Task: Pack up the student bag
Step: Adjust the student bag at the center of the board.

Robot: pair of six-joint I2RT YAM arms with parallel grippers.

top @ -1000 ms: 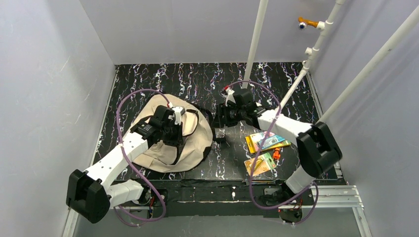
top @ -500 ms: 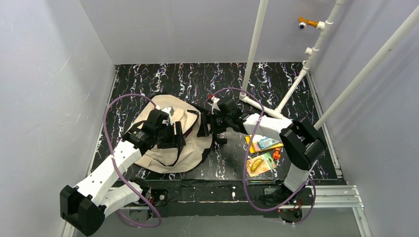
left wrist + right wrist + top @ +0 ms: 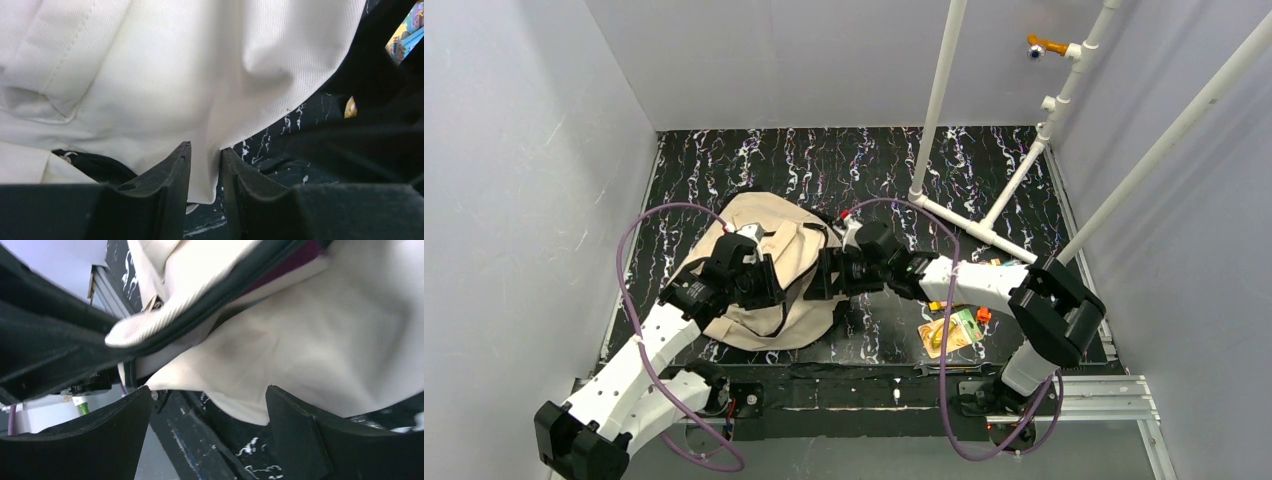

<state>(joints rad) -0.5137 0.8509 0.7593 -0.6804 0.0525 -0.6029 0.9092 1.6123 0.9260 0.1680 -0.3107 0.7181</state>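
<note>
As the right gripper (image 3: 207, 415) swings onto the bag (image 3: 759, 215) rim, jaws wide apart, the left gripper (image 3: 206, 160) clamps its fabric, likely to spread the mouth.

- A colourful packet (image 3: 951, 333) with a yellow banana-shaped picture lies by the near right edge of the black marbled worktop (image 3: 824, 160).
- A small orange object (image 3: 982, 315) sits just beside it.
- White pipes (image 3: 939, 100) rise from the far right.

both arms wear white shells on their long links – the left arm (image 3: 639, 350), the right arm (image 3: 969, 280) – with chunky black joint housings (image 3: 1054, 312). a thin purple cable (image 3: 621, 275) loops off each, starting near the bases at 6 o'clock. the left gripper (image 3: 206, 150) and right gripper (image 3: 207, 400) have matte black, wedge-shaped fingers (image 3: 295, 435).
</note>
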